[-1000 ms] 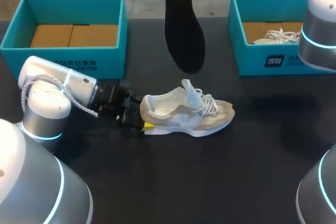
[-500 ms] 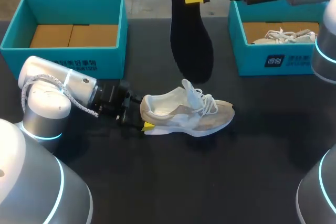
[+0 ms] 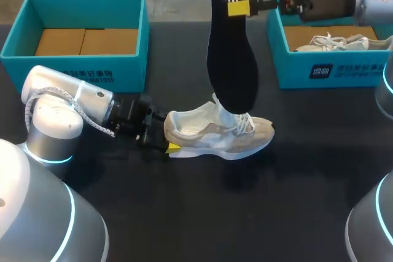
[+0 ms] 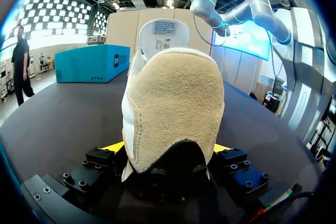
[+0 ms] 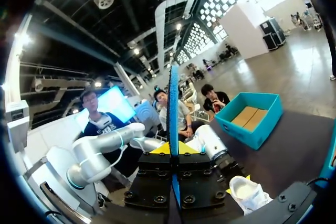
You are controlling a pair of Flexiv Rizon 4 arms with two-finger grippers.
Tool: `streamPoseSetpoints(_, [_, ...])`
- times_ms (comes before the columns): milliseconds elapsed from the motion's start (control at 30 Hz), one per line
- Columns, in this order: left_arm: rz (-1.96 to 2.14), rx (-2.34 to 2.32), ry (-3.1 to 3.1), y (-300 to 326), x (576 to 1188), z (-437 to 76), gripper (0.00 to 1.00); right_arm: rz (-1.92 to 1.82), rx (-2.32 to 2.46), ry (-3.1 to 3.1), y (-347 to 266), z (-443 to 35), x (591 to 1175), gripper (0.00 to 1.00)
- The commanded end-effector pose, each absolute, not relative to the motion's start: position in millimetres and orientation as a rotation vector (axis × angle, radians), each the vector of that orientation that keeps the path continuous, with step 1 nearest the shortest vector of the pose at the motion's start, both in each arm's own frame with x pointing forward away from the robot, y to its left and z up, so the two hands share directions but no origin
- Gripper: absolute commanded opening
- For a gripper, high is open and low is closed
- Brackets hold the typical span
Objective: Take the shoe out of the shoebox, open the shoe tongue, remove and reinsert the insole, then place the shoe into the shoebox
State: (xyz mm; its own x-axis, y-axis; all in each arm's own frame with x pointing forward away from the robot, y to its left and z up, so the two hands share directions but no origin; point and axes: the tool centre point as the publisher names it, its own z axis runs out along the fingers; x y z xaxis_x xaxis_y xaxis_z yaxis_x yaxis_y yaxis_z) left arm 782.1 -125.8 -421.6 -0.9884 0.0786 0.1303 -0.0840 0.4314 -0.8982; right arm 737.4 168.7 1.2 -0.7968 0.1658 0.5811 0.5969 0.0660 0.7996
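Though it takes no part yet, left shoebox (image 3: 73, 69): well off the shoe's heel end, toward the far edge.
Left gripper (image 3: 164, 135): closed narrow on the shoe's heel from both sides, pinning it to the table (image 3: 295, 200).
Shoe (image 3: 209, 136): upright on its sole between the two boxes, long axis across the table, heel toward the left gripper, mouth up.
Insole (image 3: 232, 59): hanging near vertical above the shoe, toe end down. Its tip overlaps the tongue in the head view, and I cannot tell if they touch. It likely needs tilting along the shoe's length to enter.
In the way: raised tongue (image 3: 218, 99) and loose laces (image 3: 245, 124) at the shoe's mouth.
Right gripper (image 3: 238, 8): pinching the insole near its heel end, high above the shoe, so best placed for the insert.
Right shoebox (image 3: 331, 72): beyond the shoe's toe end, with a second shoe (image 3: 331, 42) inside.
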Motion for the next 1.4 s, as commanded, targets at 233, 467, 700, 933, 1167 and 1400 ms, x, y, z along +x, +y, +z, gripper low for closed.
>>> streamPoseSetpoints(233, [1.598, 0.005, -2.526, -125, 781, -423, 0.0, -1.76, -0.801, -2.053, 163, 0, 725, 0.0])
streamPoseSetpoints(467, [1.598, 0.005, -2.526, -125, 781, -423, 0.0, -1.76, -0.801, -2.053, 163, 0, 725, 0.0])
streamPoseSetpoints(700, [1.598, 0.005, -2.526, -125, 781, -423, 0.0, -1.736, -0.8, -2.042, 158, -1, 715, 0.0])
streamPoseSetpoints(933, [1.598, 0.005, -2.526, -125, 781, -423, 0.0, -1.68, -0.818, -1.987, 151, -3, 691, 0.0])
streamPoseSetpoints(1167, [1.598, 0.005, -2.526, -125, 781, -423, 0.0, -1.721, -0.801, -1.945, 147, 4, 675, 0.0])
streamPoseSetpoints(1400, [1.598, 0.005, -2.526, -125, 781, -423, 0.0, -1.669, -0.802, -1.953, 148, 10, 668, 0.0])
